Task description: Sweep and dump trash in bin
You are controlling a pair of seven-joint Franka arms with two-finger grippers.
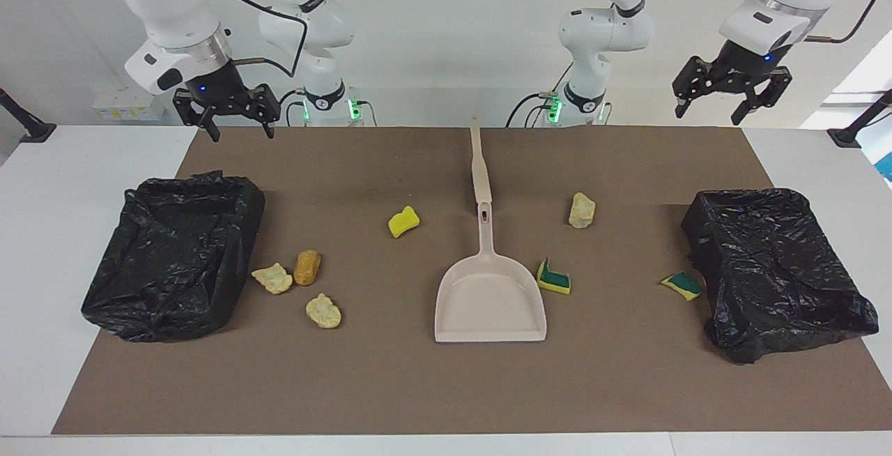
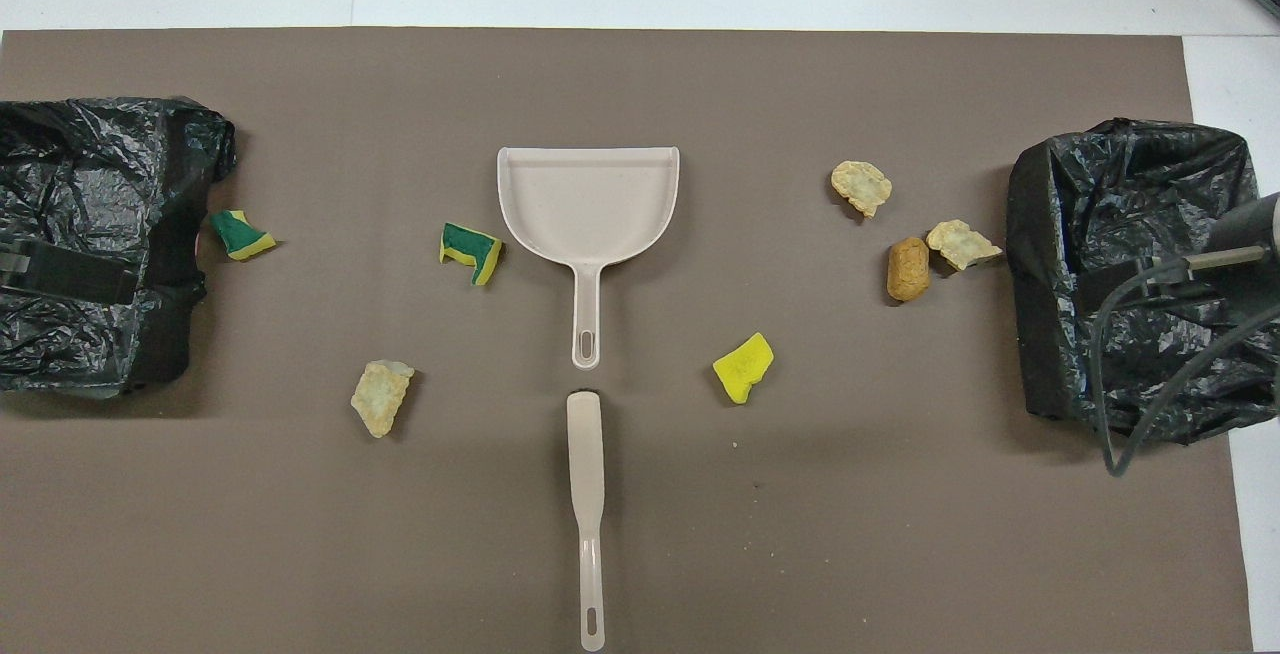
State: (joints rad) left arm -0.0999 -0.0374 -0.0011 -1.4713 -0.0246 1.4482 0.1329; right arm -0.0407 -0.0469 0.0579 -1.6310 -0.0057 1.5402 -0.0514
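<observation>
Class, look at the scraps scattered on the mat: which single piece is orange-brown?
The orange-brown lump, beside a pale chunk near the bin at the right arm's end; all other scraps are pale beige, yellow sponge or green-and-yellow sponge.

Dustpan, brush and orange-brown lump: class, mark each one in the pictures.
dustpan (image 2: 588, 196), overhead view, bare floor of its pan
brush (image 2: 586, 454), overhead view, its flat head
orange-brown lump (image 1: 307, 267), facing view, its middle

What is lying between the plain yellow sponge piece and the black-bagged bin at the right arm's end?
Between the plain yellow sponge piece and that black-bagged bin, the orange-brown lump and two pale beige chunks lie on the mat.
</observation>
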